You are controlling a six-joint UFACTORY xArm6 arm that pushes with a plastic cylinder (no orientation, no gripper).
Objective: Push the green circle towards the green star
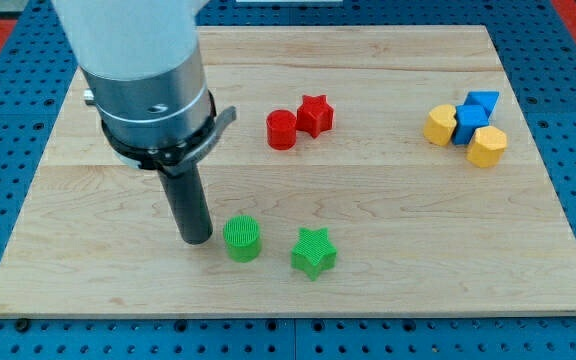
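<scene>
The green circle [241,239] is a ribbed green cylinder on the wooden board [388,210], low in the view and left of centre. The green star [314,251] lies just to its right, a small gap apart. My tip [197,240] is at the end of the dark rod, just left of the green circle, very close to it or touching; contact cannot be told. The arm's large grey and white body [148,70] fills the view's top left.
A red cylinder [281,129] and a red star [315,115] touch each other above centre. At the view's right, two yellow blocks [440,126] [486,147] and two blue blocks [469,123] [482,102] cluster together. The board's bottom edge runs close below the green blocks.
</scene>
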